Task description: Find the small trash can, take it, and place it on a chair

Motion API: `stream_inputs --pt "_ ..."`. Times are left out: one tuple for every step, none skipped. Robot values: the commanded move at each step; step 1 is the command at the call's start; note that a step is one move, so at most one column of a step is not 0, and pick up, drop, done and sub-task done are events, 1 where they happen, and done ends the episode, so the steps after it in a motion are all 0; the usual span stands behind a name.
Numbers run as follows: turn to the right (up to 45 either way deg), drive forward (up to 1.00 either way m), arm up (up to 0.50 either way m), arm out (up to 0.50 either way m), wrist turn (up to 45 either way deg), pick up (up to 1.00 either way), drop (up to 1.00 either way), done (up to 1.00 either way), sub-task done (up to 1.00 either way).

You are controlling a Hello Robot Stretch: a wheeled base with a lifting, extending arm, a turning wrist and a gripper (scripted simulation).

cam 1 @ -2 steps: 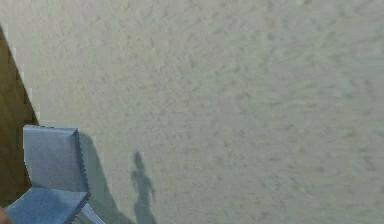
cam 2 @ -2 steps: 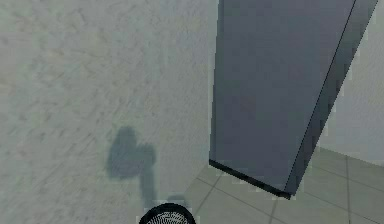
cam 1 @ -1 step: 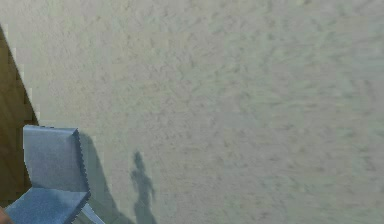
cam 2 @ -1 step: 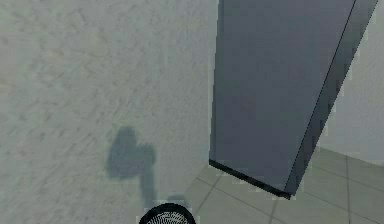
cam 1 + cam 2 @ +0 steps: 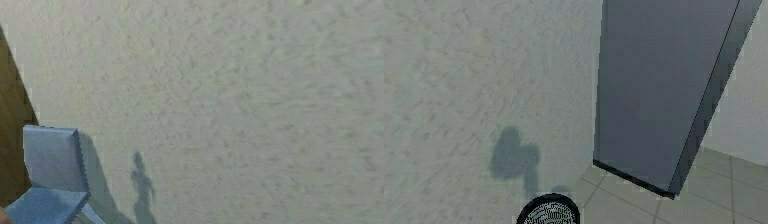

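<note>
Jaws' state impossible to tell. Dark round mesh trash can point(image 5: 549, 211) near tall grey cabinet point(image 5: 664, 90) base, beside pale wall point(image 5: 464, 80).

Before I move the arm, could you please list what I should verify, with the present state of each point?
1. Target found: dark round mesh container with a black rim, likely the small trash can, at the arm side view's bottom edge: ok.
2. Whole container in the picture: the bottom edge cuts it: not ok.
3. Tool lined up with the container: cannot tell.
4. Room to drive ahead: beige textured wall faces the robot in the forward view: not ok.
5. Tall grey-blue slab stands apart from the container: ok.
6. Chair found: blue-grey boxy object at the forward view's lower left might be one: cannot tell.
</note>
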Motion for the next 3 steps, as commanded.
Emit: stream_inputs --pt "0.0 0.00 0.50 0.00 0.0 0.00 0.00 0.00 0.00" --pt "0.0 0.00 0.26 0.00 0.0 0.00 0.00 0.00 0.00" --pt "0.0 0.00 0.00 0.00 -45.0 0.00 0.00 0.00 0.00"
